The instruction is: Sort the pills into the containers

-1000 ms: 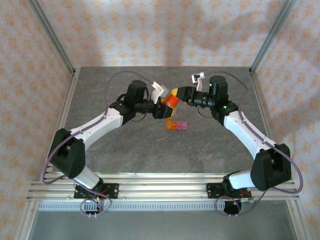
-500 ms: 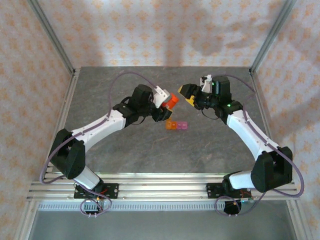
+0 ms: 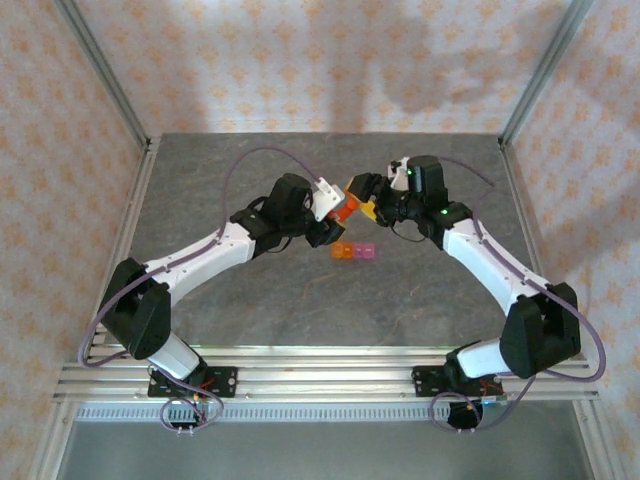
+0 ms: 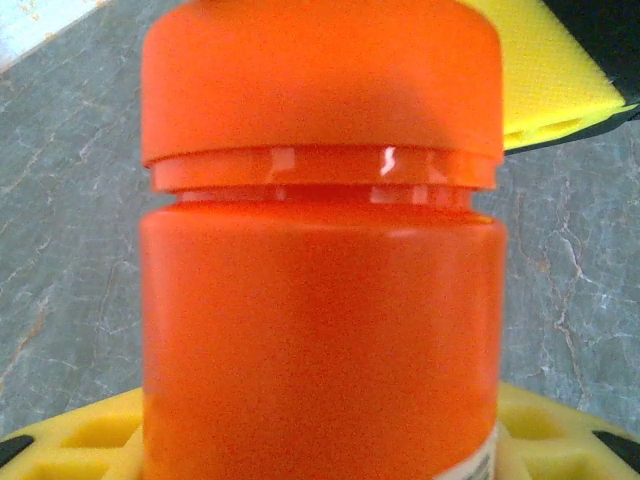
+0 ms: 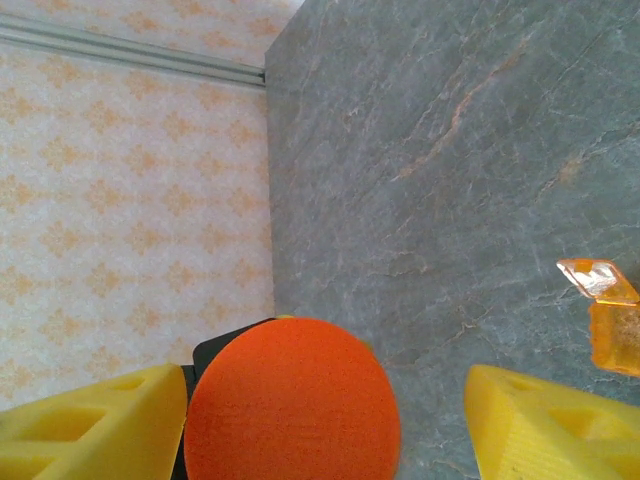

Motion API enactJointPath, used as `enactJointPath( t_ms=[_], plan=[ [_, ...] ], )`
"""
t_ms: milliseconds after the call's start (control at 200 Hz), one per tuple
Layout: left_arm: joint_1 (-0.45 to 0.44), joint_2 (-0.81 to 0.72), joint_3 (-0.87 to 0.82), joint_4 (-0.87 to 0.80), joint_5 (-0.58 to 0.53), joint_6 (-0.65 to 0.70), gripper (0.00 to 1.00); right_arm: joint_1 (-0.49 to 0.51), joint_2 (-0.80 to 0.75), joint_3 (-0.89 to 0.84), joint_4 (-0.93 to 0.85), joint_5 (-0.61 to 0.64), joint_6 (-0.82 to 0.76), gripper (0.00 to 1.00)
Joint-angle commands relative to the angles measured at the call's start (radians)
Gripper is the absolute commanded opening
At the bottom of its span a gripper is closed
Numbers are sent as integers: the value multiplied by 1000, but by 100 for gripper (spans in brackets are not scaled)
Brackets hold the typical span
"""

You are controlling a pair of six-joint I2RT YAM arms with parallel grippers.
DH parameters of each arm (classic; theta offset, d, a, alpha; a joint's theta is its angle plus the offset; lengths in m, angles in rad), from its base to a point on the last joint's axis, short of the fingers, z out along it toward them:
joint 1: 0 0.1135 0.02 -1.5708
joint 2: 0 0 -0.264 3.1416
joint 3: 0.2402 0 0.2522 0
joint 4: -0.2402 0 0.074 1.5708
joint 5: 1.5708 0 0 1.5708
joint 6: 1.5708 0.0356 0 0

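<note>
Left gripper of mine pinches the bottle; my right gripper stands spread about its cap. Right wrist catches the containers; left wrist, an unreadable label.

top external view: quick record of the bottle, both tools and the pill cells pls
bottle: orange pill bottle, cap on, held above the table
left tool: shut on the bottle's body
right tool: open, a finger on each side of the cap
containers: strip of cells, orange to pink, flat on the table just near of the tools
pills: none visible
</note>
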Motion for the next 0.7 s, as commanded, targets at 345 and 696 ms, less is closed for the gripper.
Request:
enactJointPath(
  t_ms=[345,696],
  plan=[
    [-12,-21,34,20,-12,8,0,30,27,-1,63,17,21,45],
    [33,-45,54,-2,241,-68,0,-41,11,-22,83,2,-154,30]
  ],
)
